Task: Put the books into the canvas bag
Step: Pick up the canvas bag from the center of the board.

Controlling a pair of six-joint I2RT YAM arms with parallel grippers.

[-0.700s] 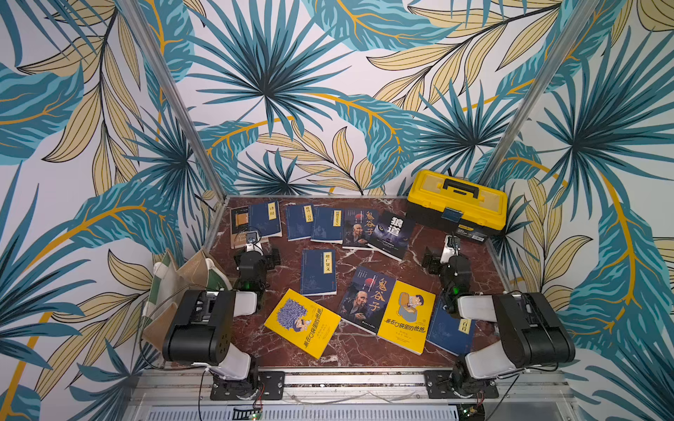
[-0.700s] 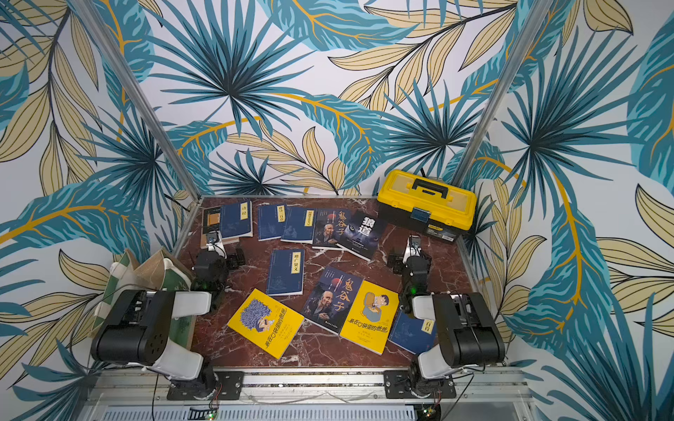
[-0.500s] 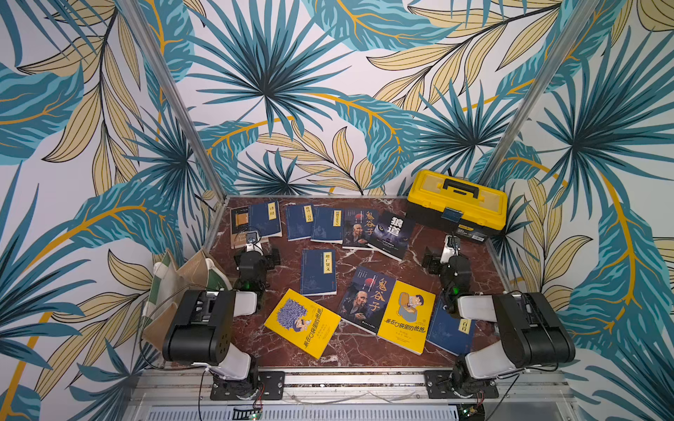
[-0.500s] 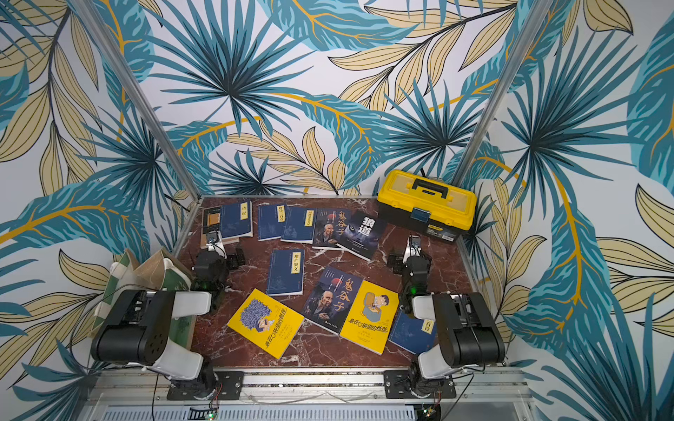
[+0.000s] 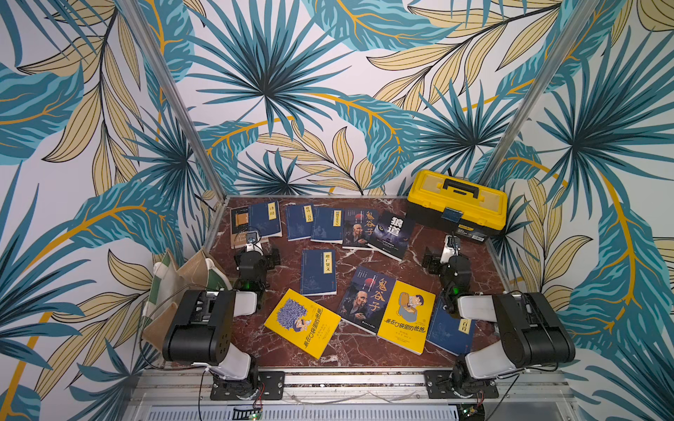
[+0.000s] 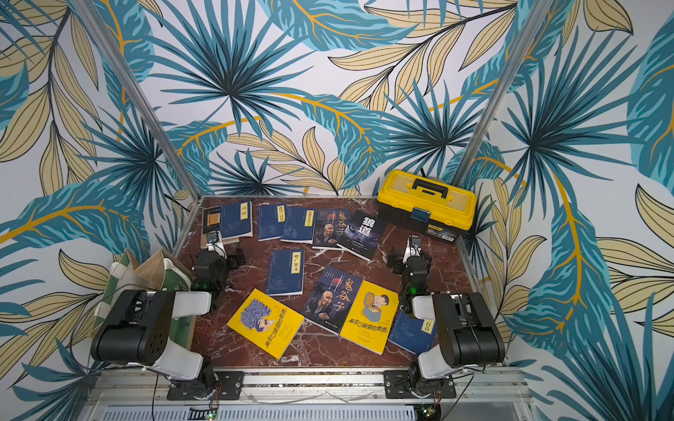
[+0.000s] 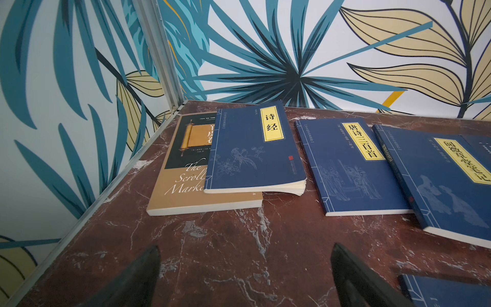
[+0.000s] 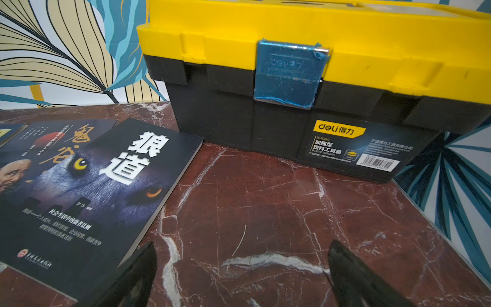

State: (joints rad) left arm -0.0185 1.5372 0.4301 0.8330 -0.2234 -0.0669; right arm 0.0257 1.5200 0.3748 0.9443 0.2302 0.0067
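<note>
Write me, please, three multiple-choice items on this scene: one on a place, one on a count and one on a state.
1. Where is the canvas bag?
A. at the table's left edge, beside the left arm
B. mid-table
C. against the back wall

2. How many yellow-covered books are there?
A. one
B. two
C. four

3. How is the left pincer?
A. shut on a book
B. shut on the bag's handle
C. open and empty

Answers:
1 A, both top views show it beside that arm.
2 B, two yellow covers lie near the front.
3 C, its fingers stand apart over bare marble.
</note>
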